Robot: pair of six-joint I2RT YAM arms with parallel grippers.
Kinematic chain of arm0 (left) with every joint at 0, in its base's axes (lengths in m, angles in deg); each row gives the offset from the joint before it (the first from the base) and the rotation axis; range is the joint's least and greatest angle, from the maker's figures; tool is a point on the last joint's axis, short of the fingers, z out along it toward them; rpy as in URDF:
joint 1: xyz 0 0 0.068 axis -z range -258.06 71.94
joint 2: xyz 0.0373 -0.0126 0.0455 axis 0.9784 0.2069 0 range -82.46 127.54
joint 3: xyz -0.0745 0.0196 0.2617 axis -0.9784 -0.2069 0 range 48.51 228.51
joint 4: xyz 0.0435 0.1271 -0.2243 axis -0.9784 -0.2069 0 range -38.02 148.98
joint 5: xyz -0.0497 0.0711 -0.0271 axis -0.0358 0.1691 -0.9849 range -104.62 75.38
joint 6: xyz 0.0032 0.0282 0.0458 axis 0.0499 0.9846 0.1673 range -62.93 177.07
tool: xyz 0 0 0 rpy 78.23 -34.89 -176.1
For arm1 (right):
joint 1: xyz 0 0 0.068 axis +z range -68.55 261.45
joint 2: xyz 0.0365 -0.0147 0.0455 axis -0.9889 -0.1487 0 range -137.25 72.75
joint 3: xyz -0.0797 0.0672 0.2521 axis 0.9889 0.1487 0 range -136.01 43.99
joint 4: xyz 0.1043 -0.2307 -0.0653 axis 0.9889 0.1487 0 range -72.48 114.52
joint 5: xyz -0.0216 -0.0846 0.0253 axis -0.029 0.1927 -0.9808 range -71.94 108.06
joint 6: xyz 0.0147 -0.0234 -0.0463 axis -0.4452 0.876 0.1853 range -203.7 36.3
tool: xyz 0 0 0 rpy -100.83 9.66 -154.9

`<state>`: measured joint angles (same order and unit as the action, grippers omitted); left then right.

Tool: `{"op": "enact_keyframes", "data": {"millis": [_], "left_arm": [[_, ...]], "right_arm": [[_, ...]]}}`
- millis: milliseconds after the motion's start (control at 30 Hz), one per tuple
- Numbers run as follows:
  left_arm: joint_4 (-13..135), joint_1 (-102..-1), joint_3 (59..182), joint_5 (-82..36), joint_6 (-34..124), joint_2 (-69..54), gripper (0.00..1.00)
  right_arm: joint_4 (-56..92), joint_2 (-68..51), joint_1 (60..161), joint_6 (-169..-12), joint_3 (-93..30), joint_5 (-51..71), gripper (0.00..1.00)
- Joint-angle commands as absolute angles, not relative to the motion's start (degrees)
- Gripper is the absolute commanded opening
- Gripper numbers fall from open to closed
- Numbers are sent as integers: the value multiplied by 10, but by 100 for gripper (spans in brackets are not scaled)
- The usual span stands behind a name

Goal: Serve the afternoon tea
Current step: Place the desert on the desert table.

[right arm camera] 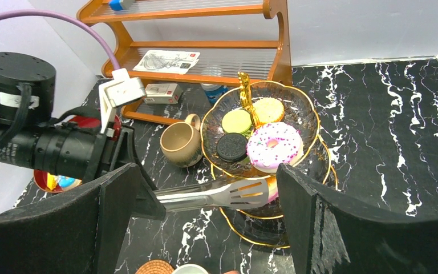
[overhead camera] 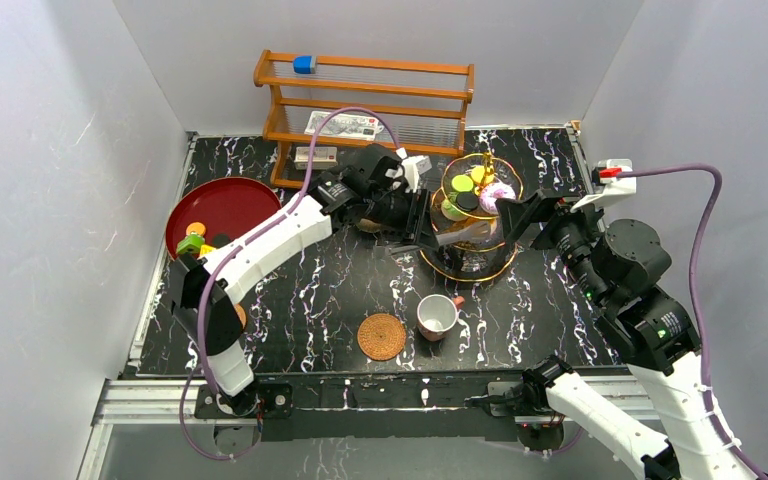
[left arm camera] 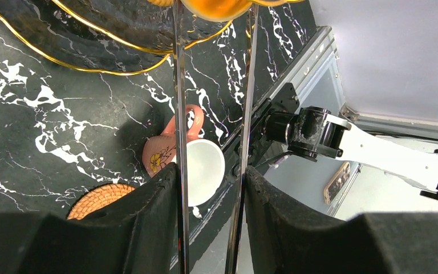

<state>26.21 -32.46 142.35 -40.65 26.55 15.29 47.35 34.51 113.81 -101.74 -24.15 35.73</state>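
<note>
Right gripper (right arm camera: 206, 168), nearest the lens in the right wrist view, has its fingers spread wide apart. Most items rest on the black marbled tabletop (overhead camera: 300, 290). At the far edge stands the wooden rack (overhead camera: 365, 100). At far left, the round red tray (overhead camera: 230, 200) holds a few toy pieces (overhead camera: 193, 238). Right of centre sits the tiered stand (right arm camera: 296, 105), clear glass with gold rims.

The left gripper (left arm camera: 210, 168) is pinched on metal tongs (left arm camera: 178, 114). The right wrist view shows their slotted end at the lower tier. That view alone shows the tan mug (right arm camera: 179, 142) clearly, upright just left of the stand; the top view mostly hides it behind the left arm.

Near the front edge the white cup (overhead camera: 437, 316) stands upright beside a woven coaster (overhead camera: 381, 336), not on it. The left wrist view adds a flower print on its pinkish outer wall.

The upper tier holds a pink sprinkled doughnut (right arm camera: 275, 145), dark sandwich biscuit (right arm camera: 231, 146), green macaron (right arm camera: 237, 121) and yellow macaron (right arm camera: 268, 109).
</note>
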Motion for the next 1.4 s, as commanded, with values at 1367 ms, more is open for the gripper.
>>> {"op": "enact_keyframes", "data": {"millis": [1367], "left_arm": [[294, -305, 1542, -391, 279, 259, 44]], "right_arm": [[405, 351, 1140, -1035, -233, 346, 98]]}}
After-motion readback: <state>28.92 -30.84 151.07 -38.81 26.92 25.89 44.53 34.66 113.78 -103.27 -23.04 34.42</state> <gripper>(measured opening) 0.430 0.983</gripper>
